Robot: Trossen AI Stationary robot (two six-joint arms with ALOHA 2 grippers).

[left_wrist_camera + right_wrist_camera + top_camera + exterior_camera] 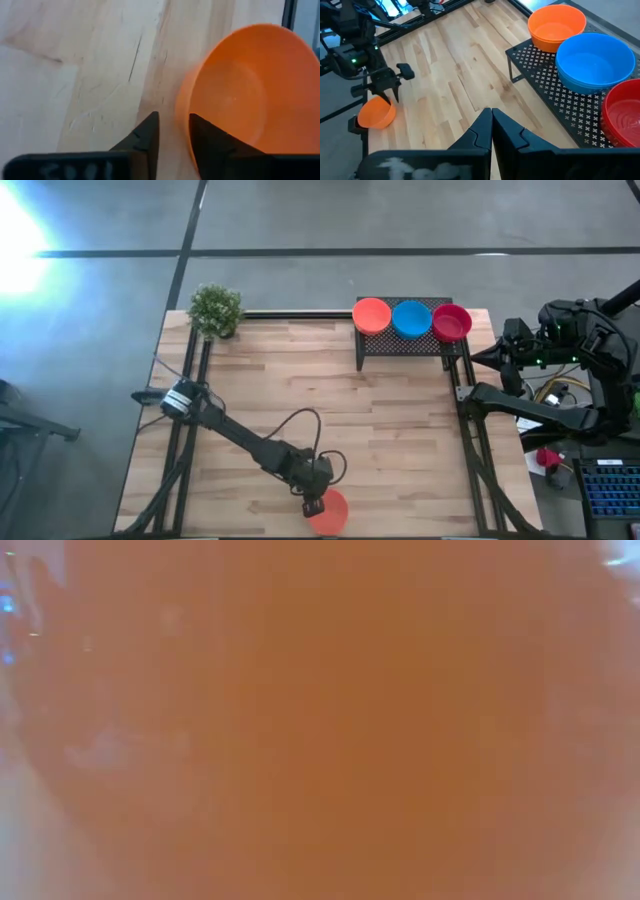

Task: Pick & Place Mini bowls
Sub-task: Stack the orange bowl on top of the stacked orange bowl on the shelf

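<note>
One orange mini bowl [330, 515] is at the table's near edge; it fills the low view [320, 720] and shows in the left wrist view [240, 95]. My left gripper [316, 505] [174, 116] is closing on it. Orange [371, 314], blue [411, 318] and red [451, 322] mini bowls stand on the black mesh rack [405, 346] at the far right; each looks stacked, but I cannot tell how many are in each. My right gripper [491, 111] is shut on nothing and waits at the table's right side, beside the rack. My left gripper is closing on the orange bowl's wall at the rim [181, 107], one finger [205, 140] inside the bowl and one finger [147, 137] outside. The fingers come from above, pointing down. The bowl rests on the table.
A small green potted plant [215, 310] stands at the far left corner. Black frame rails [465, 430] run along the table's left and right sides. The wooden top [330, 400] between the left arm and the rack is bare. The orange bowl blocks the low view.
</note>
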